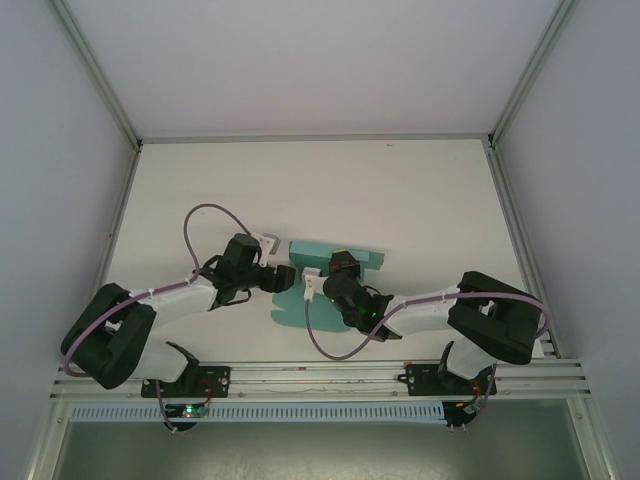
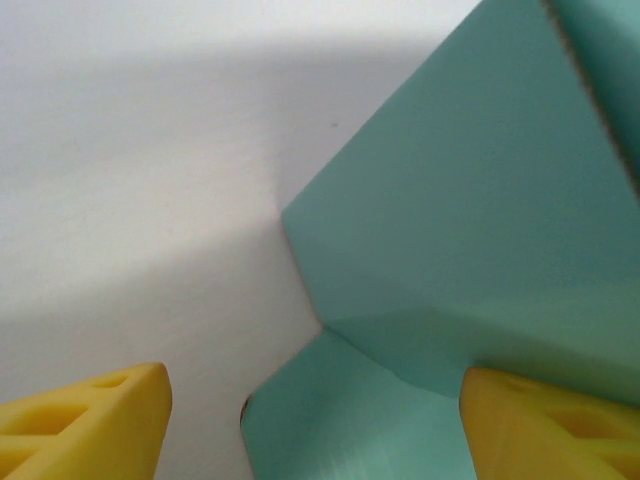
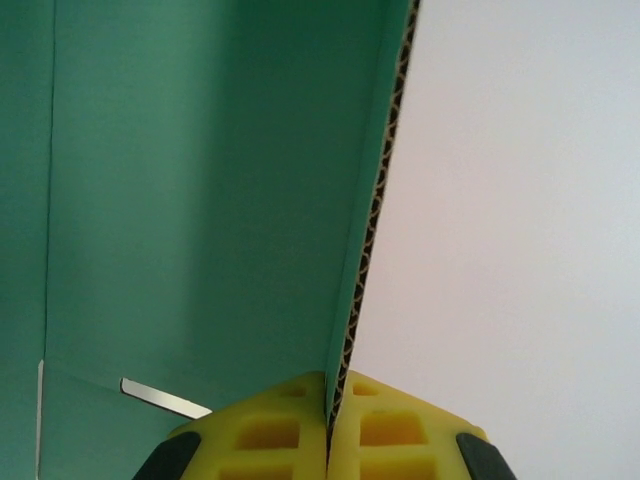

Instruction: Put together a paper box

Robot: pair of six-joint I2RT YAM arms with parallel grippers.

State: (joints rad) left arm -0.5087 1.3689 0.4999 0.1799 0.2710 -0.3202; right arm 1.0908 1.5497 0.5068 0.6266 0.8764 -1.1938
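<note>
the teal paper box (image 1: pixel 310 250) lies partly folded near the middle of the white counter (image 1: pixel 400 190), a long strip across its 12 o'clock side and a lower flap toward 7 o'clock. in the right wrist view one panel (image 3: pixel 200 200) stands upright with its corrugated edge showing, and the right gripper (image 3: pixel 328 420) has its yellow jaws clenched on that edge. seen from above, that gripper (image 1: pixel 340 262) reaches the card from 4 o'clock. the left gripper (image 1: pixel 288 278) sits at the box's 9 o'clock side, its jaws released and spread wide, with creased card (image 2: pixel 450 250) between and beyond them (image 2: pixel 315 400).
</note>
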